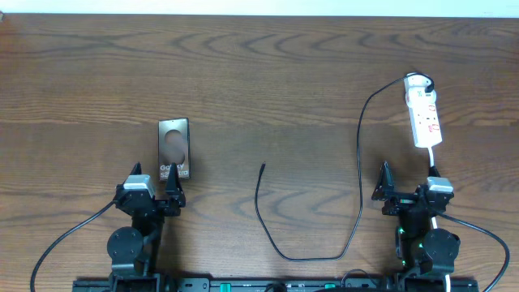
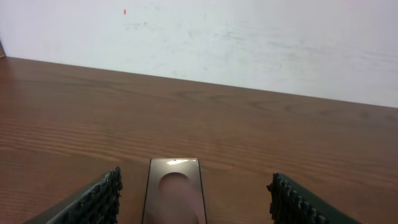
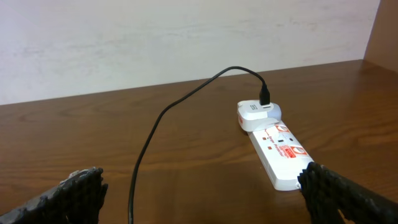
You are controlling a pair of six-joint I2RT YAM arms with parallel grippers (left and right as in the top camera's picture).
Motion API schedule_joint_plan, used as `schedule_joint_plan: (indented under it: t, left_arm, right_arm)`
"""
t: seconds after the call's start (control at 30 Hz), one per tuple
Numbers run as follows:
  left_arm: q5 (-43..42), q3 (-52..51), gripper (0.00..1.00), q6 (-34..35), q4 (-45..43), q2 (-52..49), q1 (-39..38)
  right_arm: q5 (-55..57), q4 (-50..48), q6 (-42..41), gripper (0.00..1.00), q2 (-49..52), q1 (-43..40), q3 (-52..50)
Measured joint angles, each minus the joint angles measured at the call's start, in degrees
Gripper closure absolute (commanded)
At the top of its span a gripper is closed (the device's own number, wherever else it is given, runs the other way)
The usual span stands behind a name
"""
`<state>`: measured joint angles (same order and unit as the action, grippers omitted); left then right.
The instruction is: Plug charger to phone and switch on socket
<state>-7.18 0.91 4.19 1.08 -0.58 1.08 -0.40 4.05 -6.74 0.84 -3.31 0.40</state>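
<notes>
The phone (image 1: pixel 173 148) lies flat on the table at the left, glossy face up; it also shows in the left wrist view (image 2: pixel 174 190), between the fingers. My left gripper (image 1: pixel 156 189) is open well above its near end, not touching it. The socket (image 1: pixel 423 113), a white power strip with red markings, lies at the far right, also in the right wrist view (image 3: pixel 280 152). The charger cable (image 1: pixel 360 154) runs from a white adapter (image 3: pixel 256 114) on the strip down and round to its free plug tip (image 1: pixel 263 166) mid-table. My right gripper (image 1: pixel 408 189) is open and empty, near the strip's near end.
The wooden table (image 1: pixel 259 73) ends at a white wall (image 2: pixel 249 37) at the back. The strip's white cord (image 1: pixel 432 162) runs towards the right arm's base. Both arm bases stand at the front edge.
</notes>
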Motion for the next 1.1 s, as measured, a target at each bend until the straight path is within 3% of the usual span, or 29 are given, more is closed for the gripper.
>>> schedule_joint_plan:
  t: [1.1]
  left_arm:
    - [1.1, 0.0, 0.26, -0.1, 0.0, 0.0, 0.0]
  right_arm:
    - [0.0, 0.0, 0.0, 0.01, 0.0, 0.0, 0.0]
